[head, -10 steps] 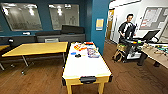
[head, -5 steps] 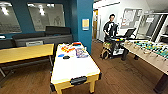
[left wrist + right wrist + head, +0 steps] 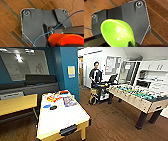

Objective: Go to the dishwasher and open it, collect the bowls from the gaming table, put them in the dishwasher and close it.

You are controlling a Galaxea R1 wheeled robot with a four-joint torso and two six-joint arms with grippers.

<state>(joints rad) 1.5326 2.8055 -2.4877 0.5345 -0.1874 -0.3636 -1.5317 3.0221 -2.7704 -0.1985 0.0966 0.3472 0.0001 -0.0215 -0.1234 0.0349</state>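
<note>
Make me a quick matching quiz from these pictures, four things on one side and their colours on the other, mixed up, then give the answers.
Things:
1. bowl seen by the right wrist camera
2. rounded object seen by the left wrist camera
3. top of the gaming table
4. wall behind that table

Colours:
A. teal blue
B. white
C. yellow-green
D. orange

Pairs: 1-C, 2-D, 3-B, 4-A
</note>
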